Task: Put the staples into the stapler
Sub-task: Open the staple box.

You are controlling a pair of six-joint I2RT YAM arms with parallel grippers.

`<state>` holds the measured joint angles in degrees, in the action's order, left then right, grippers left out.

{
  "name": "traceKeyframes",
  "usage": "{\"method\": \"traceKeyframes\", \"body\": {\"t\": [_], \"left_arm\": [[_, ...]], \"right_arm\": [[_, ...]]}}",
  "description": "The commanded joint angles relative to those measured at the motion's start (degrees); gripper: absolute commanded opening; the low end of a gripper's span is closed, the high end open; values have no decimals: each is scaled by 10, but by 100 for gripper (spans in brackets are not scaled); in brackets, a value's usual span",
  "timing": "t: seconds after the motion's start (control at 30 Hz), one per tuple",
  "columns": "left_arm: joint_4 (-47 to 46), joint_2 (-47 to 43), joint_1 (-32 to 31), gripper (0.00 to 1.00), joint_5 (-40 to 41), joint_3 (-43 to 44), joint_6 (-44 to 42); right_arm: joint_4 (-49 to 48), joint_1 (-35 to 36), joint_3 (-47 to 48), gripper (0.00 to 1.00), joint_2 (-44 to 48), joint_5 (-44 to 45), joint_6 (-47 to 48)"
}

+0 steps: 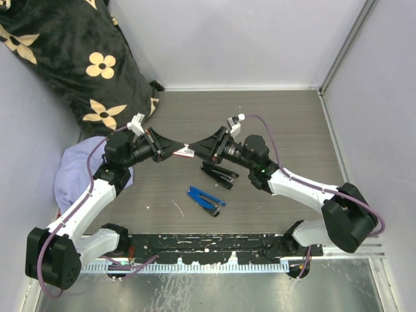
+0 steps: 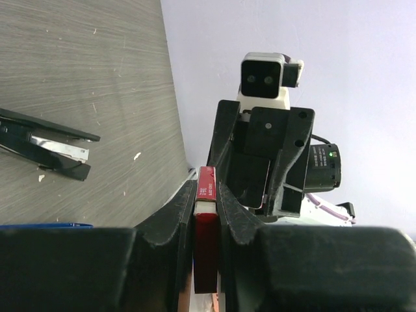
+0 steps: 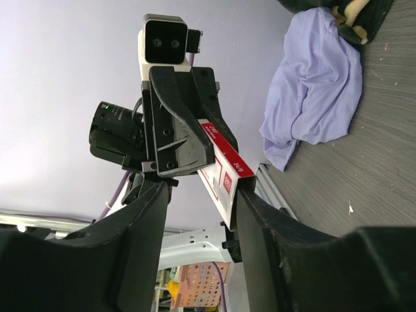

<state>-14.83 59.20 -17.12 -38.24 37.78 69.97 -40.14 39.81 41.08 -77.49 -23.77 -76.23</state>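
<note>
The staples, a small white box with a red label, hang in the air between both arms above the table. My left gripper is shut on the box; in the left wrist view the staples sit pinched edge-on between its fingers. My right gripper faces it with jaws apart. The staples lean against its right finger, with a wide gap to the other finger. A black stapler lies opened on the table below, and a blue stapler lies nearer the bases.
A black floral pillow fills the back left corner. A crumpled purple cloth lies beside the left arm. White walls close off the back and the right side of the wooden table.
</note>
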Motion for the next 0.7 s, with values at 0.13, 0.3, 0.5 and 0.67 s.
{"method": "traceKeyframes", "body": {"t": [0.13, 0.3, 0.5, 0.67], "left_arm": [[-53, -9, 4, 17, -17, 2, 18], [-49, -5, 4, 17, -33, 4, 23], [-5, -6, 4, 17, -69, 13, 11], [44, -7, 3, 17, -106, 19, 1]], "right_arm": [[122, -9, 15, 59, 106, 66, 107], [228, -20, 37, 70, 146, 69, 261], [385, -3, 125, 89, 151, -7, 565], [462, 79, 185, 94, 118, 44, 719]]}}
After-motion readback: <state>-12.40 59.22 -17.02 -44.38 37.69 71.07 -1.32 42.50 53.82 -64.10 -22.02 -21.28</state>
